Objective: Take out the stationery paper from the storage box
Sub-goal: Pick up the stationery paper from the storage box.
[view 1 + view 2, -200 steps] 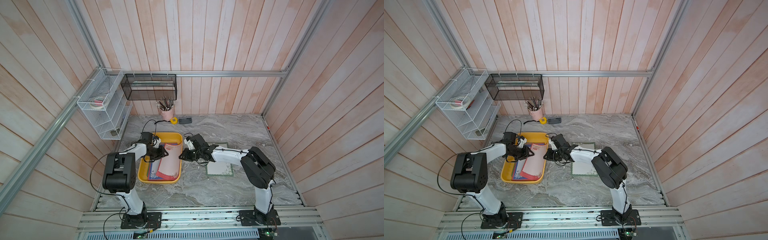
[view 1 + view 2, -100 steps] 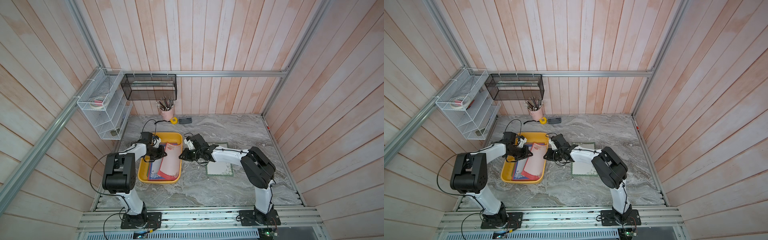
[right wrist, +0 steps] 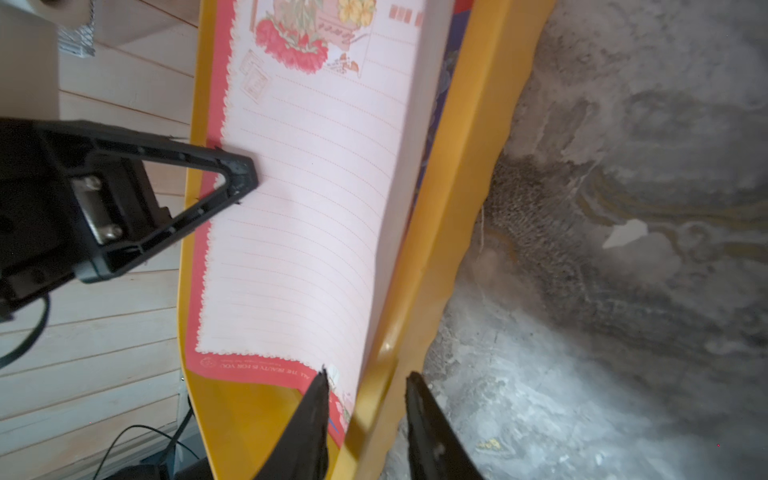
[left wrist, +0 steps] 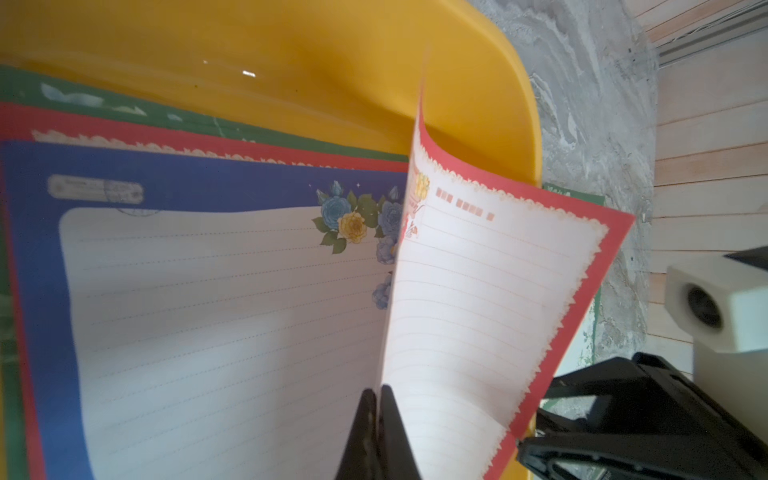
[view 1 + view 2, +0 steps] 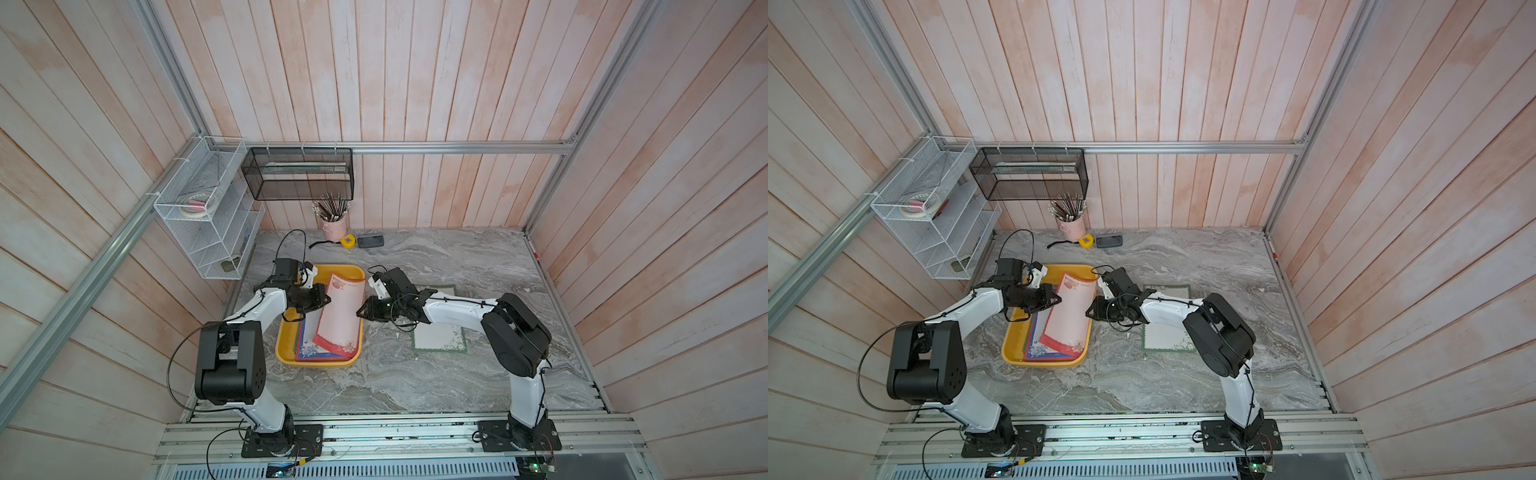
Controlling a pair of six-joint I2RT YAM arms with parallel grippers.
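The stationery paper [image 5: 316, 345] lies stacked in the yellow storage box [image 5: 286, 357], on the left part of the counter [image 5: 415, 386]. Its top red-bordered sheet [image 5: 340, 311] is raised at the left long edge and curves down toward the right wall of the box. The left pincer [image 4: 376, 399] is closed tight on that left edge. The right pincer [image 3: 365, 376] is partly open and holds nothing; one jaw is inside the box wall, the other outside.

The step in hand seems to be the lift-out of this sheet. Next, I judge, the left pincer must lift the sheet out alone, while the right opens and moves clear of the wall. One green-bordered sheet [image 5: 438, 336] already lies on the counter to the right.

Compared with one second ago, the left pincer has closed and the right has opened wider; the left arm has risen, raising the sheet, and the right arm barely moved.
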